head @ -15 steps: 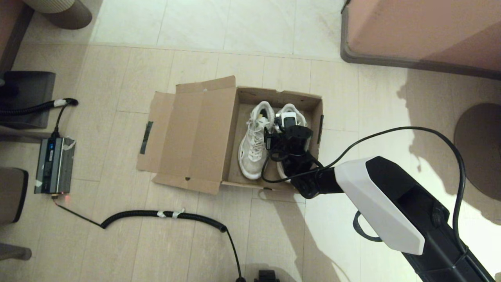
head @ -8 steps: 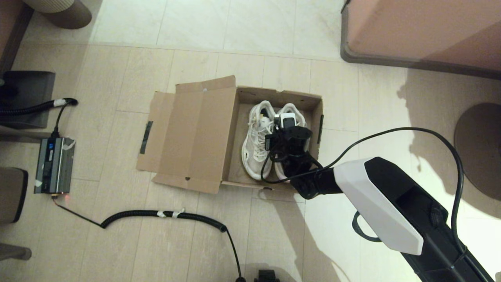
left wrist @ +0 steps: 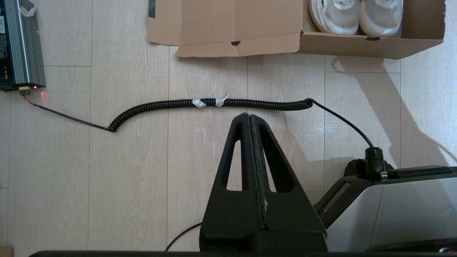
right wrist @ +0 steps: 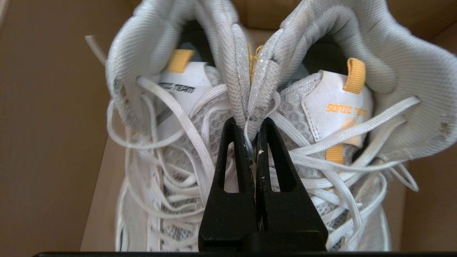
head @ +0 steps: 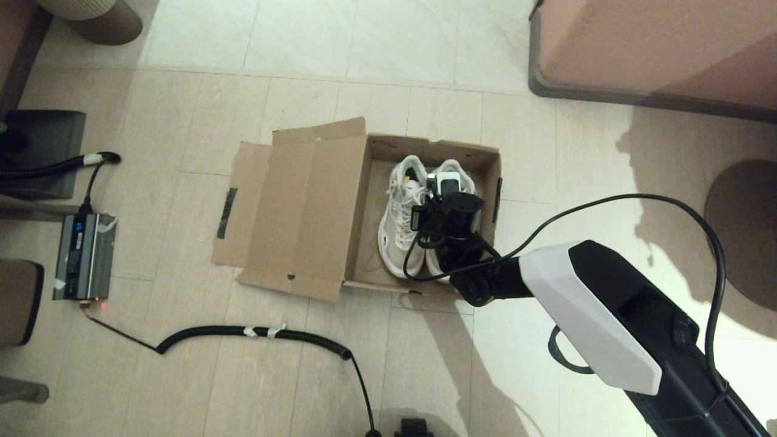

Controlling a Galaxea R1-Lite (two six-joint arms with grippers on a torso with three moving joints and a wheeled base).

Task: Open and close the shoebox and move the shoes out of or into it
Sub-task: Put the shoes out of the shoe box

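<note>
Coiled cable [head: 255, 332]: black, lower centre on the floor (white tape at mid-length)
Grey power unit [head: 84, 256]: left edge, red light lit
Round base [head: 743, 233]: right edge

brown shoebox [head: 309, 206], white mesh shoes [right wrist: 200, 117] (yellow-orange tabs), black grippers [right wrist: 250, 123]

It looked like a room in a home — pale wood-look plank flooring [head: 182, 388] met glossy cream stone tiles [head: 364, 36], and a pinkish upholstered furniture piece with a grey base [head: 655, 54] (perhaps a sofa or bed) filled one corner.
</note>
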